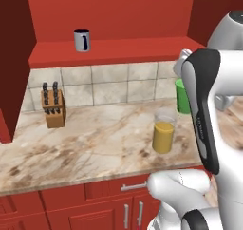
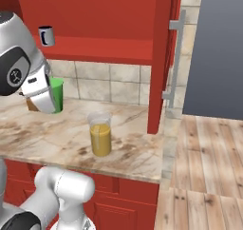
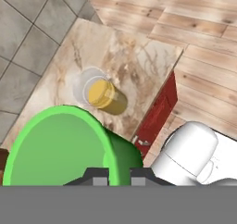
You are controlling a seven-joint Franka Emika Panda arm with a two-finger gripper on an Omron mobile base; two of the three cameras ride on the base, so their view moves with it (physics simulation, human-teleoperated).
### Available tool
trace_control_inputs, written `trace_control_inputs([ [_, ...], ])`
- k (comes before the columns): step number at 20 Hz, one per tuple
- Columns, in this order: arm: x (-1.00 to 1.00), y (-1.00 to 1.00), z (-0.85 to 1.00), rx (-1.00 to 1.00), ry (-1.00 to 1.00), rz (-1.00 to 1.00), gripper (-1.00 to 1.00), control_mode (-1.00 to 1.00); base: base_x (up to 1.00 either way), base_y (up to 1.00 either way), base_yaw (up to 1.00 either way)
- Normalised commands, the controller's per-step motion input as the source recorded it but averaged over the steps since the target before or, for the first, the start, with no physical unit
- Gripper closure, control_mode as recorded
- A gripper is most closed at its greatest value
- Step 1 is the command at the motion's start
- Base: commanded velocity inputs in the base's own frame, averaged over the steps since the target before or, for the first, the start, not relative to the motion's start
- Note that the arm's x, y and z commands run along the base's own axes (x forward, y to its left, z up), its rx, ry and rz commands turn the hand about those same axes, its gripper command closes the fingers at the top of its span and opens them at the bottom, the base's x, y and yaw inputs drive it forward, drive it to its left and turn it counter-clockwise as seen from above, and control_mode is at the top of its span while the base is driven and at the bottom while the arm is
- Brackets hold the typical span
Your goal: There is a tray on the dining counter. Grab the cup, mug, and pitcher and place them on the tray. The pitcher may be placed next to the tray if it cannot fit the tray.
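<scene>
In the left base view the green cup [image 1: 182, 97] was up in the air just under the hand, half hidden behind the white arm, so the pincer itself could not be made out there. The pitcher [image 1: 163, 130] with orange-yellow liquid stood upright on the marble counter [image 1: 85, 143], below the cup and a little to its left. The grey mug [image 1: 82, 40] stood on the red shelf [image 1: 104, 51], far to the left and higher than the cup. A knife block [image 1: 53, 105] stood against the tiled wall, well apart from the cup.

In the right base view the cup [image 2: 55, 95] hung beside the hand, above the counter [image 2: 57, 134]. The pitcher [image 2: 100, 134] was lower and to the right of it, not touching. The mug [image 2: 46, 35] was above the hand on the shelf.

In the hand view the pincer [image 3: 116, 173] was closed on the rim of the cup [image 3: 60, 146], one tip inside the wall and one outside. The pitcher [image 3: 102, 95] stood beyond the cup, near the counter's corner.
</scene>
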Motion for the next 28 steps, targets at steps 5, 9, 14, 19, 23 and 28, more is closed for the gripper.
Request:
trace_control_inputs([
  [5,0.00,0.00,0.00,0.00,0.00,0.00,1.00,1.00,-0.98,-0.19,0.15],
  [9,0.00,0.00,0.00,0.00,0.00,0.00,1.00,1.00,-0.96,-0.06,0.35],
  [14,0.00,0.00,0.00,0.00,0.00,0.00,1.00,1.00,-0.72,0.00,0.59],
  [19,0.00,0.00,0.00,0.00,0.00,0.00,1.00,1.00,-0.55,0.00,0.67],
  [23,0.00,0.00,0.00,0.00,0.00,0.00,1.00,1.00,-0.27,0.00,0.70],
  [28,0.00,0.00,0.00,0.00,0.00,0.00,1.00,1.00,0.00,-0.03,0.72],
])
